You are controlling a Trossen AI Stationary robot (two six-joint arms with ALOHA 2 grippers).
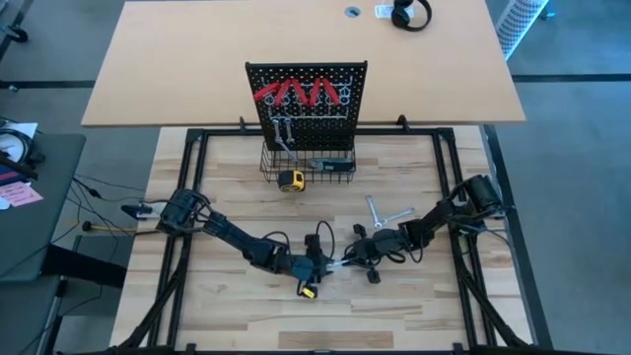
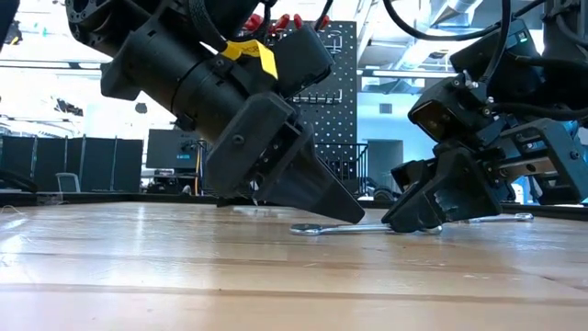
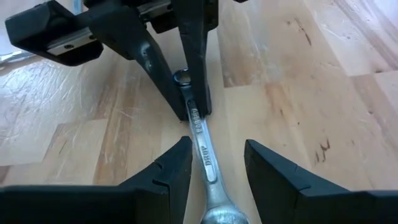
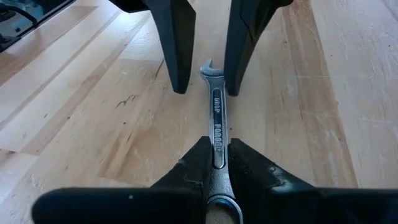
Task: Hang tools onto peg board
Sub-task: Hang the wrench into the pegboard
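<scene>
Peg board (image 1: 307, 104): upright black perforated panel at the far middle of the slatted wooden table (image 1: 237, 316). Red-handled pliers (image 1: 296, 94) hang in a row along its top; silver wrenches (image 1: 284, 133) hang lower. Wire basket (image 1: 311, 168) at its base; a yellow tape measure (image 1: 290, 180) sits just in front.

Loose on the table, right of centre: two crossed silver wrenches (image 1: 387, 212).

Wrench (image 4: 217, 127): slim, silver, stamped lettering along the shank, open end toward the left arm, lying flat near the front centre.

Right gripper (image 4: 216, 158): clamped on this wrench's shank.

Left gripper (image 3: 214, 168): fingers apart, straddling the wrench's other end without gripping.
</scene>
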